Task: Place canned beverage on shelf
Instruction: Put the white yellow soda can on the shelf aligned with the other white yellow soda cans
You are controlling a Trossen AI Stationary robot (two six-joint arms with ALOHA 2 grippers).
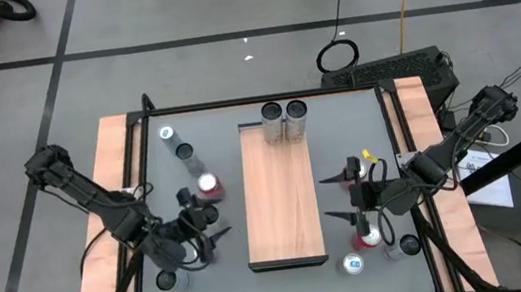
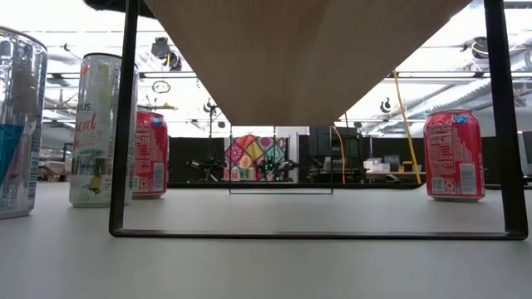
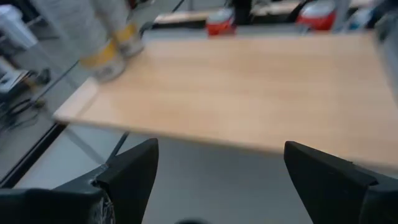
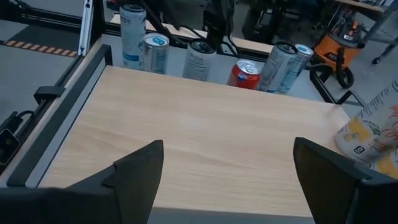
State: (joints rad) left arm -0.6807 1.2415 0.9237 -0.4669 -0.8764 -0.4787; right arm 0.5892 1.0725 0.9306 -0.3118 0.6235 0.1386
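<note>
The shelf is a long light-brown board on a thin dark frame in the middle of the table. Two tall cans stand on its far end, and they also show in the left wrist view. My left gripper is open and empty beside the shelf's left edge, facing the board. My right gripper is open and empty beside the shelf's right edge, also facing the board. A red can stands on the table by the left gripper. Another red can stands by the right gripper.
Silver cans stand at the far left, and one can stands near the left front. A blue-topped can and a dark can stand at the right front. The shelf's thin frame legs stand on the table.
</note>
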